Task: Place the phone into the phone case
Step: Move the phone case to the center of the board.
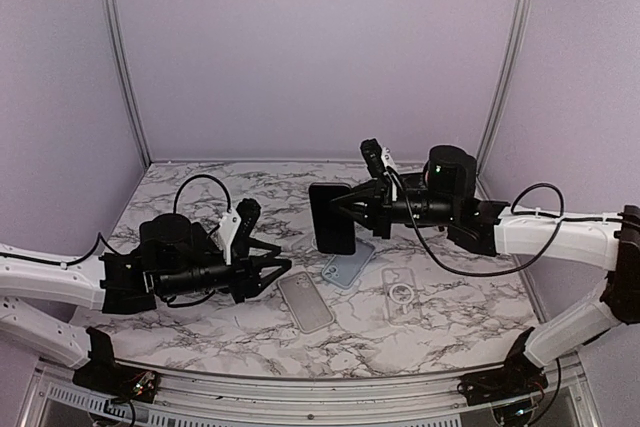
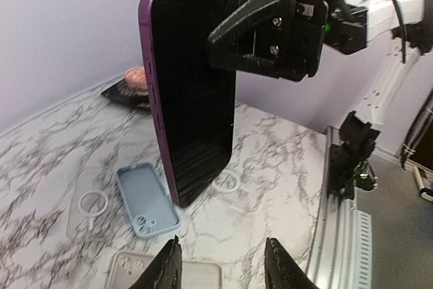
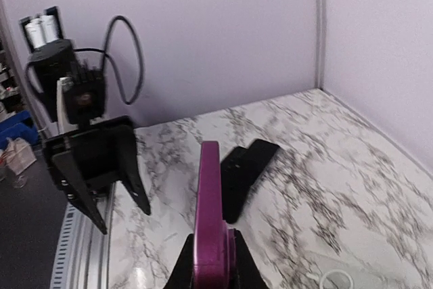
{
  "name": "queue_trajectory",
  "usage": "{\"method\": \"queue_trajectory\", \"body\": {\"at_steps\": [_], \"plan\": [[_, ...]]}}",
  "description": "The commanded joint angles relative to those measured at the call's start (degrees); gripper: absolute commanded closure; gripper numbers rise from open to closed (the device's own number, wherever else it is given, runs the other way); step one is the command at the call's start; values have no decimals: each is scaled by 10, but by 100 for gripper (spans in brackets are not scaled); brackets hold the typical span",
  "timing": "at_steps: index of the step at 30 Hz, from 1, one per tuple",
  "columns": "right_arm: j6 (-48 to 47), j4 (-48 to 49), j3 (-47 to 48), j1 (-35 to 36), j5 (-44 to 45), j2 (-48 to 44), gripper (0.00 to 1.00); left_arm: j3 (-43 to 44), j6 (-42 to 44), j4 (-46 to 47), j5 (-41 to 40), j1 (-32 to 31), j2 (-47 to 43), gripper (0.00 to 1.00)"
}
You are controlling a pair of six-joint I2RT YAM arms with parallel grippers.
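A purple phone (image 1: 333, 217) is held upright on its short edge above the table, dark screen toward my left arm. My right gripper (image 1: 347, 205) is shut on its upper right edge; in the right wrist view the phone (image 3: 208, 214) stands edge-on between the fingers of the right gripper (image 3: 213, 267). Four phone cases lie flat below it: a light blue case (image 1: 348, 268), a frosted grey case (image 1: 305, 302) and two clear cases (image 1: 400, 290) with rings. My left gripper (image 1: 283, 269) is open and empty, left of the phone and above the grey case (image 2: 166, 272).
In the left wrist view a dark flat item (image 2: 132, 89) with something pinkish on it lies by the back wall. Two black flat pieces (image 3: 247, 164) lie beyond the phone in the right wrist view. A metal rail (image 1: 320, 387) runs along the near table edge.
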Motion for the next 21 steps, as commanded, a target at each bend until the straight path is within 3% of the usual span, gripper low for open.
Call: {"method": "queue_trajectory", "body": {"at_steps": [1,7,14,21], "plan": [[51,-54,-26,-24,143,18,100,8,-65,-165,-155,19,40,59],[122,-25,-113,-7,189,25,100,32,-135,-245,-124,95,156,60],[152,-6,-144,30,217,48,100,70,-111,-224,-95,98,275,61],[213,82,-177,51,208,67,100,112,-91,-206,-70,97,352,60]]}}
